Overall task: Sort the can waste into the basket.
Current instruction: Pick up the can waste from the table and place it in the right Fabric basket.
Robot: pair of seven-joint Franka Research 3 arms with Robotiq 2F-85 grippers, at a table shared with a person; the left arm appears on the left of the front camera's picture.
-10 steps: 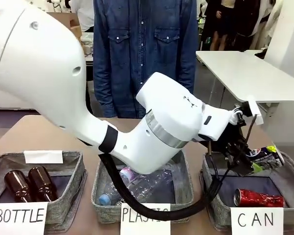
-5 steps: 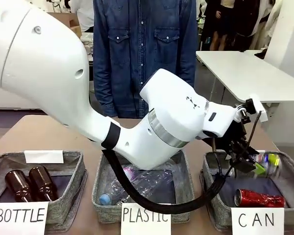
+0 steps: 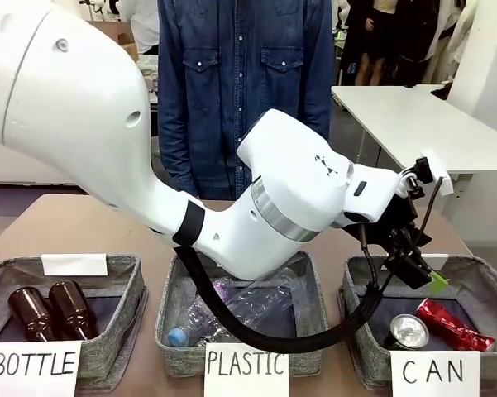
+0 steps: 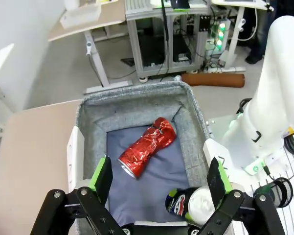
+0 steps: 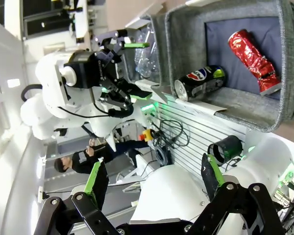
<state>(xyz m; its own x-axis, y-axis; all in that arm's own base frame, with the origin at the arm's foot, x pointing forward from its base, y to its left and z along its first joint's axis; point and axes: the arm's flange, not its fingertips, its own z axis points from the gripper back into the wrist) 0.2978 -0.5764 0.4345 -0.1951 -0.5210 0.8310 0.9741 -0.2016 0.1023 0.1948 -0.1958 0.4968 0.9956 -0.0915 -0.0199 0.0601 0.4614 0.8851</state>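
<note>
The grey CAN basket (image 3: pixel 485 281) stands at the table's right, its white card (image 3: pixel 432 371) in front. On its dark floor lie the red can (image 3: pixel 453 325) and the dark can (image 3: pixel 408 332), silver top facing the camera. My left gripper (image 3: pixel 422 277) hangs open just above the basket's back left part, holding nothing. In the left wrist view the open left gripper (image 4: pixel 159 177) looks down on the basket (image 4: pixel 132 100), the crushed red can (image 4: pixel 147 147) and the dark can (image 4: pixel 190 202). My right gripper (image 5: pixel 153 176) is open and far from the basket (image 5: pixel 283 63).
The PLASTIC basket (image 3: pixel 310 285) with clear bottles sits in the middle and the BOTTLE basket (image 3: pixel 124 277) with two brown bottles (image 3: pixel 48 310) at the left. A person in a denim shirt (image 3: pixel 240 83) stands across the table. A white table (image 3: pixel 413 120) is behind right.
The left gripper held the dark can over the CAN basket, then opened; the can fell and now lies inside. The red can was knocked toward the right.
</note>
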